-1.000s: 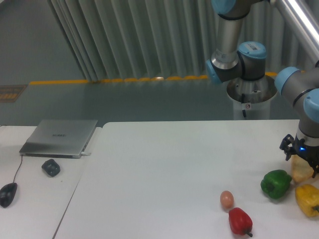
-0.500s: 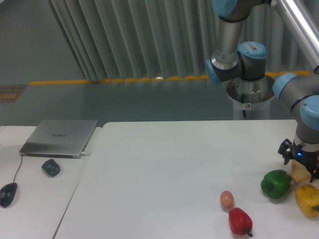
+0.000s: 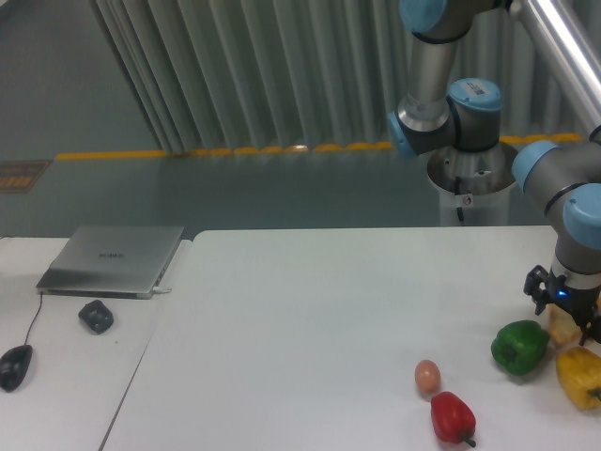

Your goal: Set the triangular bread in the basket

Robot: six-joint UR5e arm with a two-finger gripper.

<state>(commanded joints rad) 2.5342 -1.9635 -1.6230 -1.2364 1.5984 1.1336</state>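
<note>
The end effector (image 3: 566, 315) sits low at the far right of the white surface (image 3: 329, 310), w/ a small blue light showing on its dark body. It's down over the triangular bread (image 3: 562, 327), of which only a pale tan sliver shows beneath and beside the dark fingers. Can't tell how wide the fingers stand or whether they actually grip the bread; the view is too small and part of it is cut by the frame edge.

The bread lies on the surface between the green bell pepper (image 3: 519, 346) to its left and the yellow bell pepper (image 3: 578, 376) just in front of it, close to both, possibly touching the green one. No basket shows in this view.

Further left and nearer the camera: a brownish egg (image 3: 427, 376), and just beside it a red bell pepper (image 3: 452, 416) w/ its dark stem pointing right.

On the adjoining surface at left: a closed grey laptop (image 3: 114, 259), a small dark lump-shaped object (image 3: 96, 316) in front of it, and a black mouse (image 3: 15, 365) w/ its cable running up toward the laptop.

Behind the surface the arm's grey and blue joints (image 3: 449, 117) rise up out of frame.
</note>
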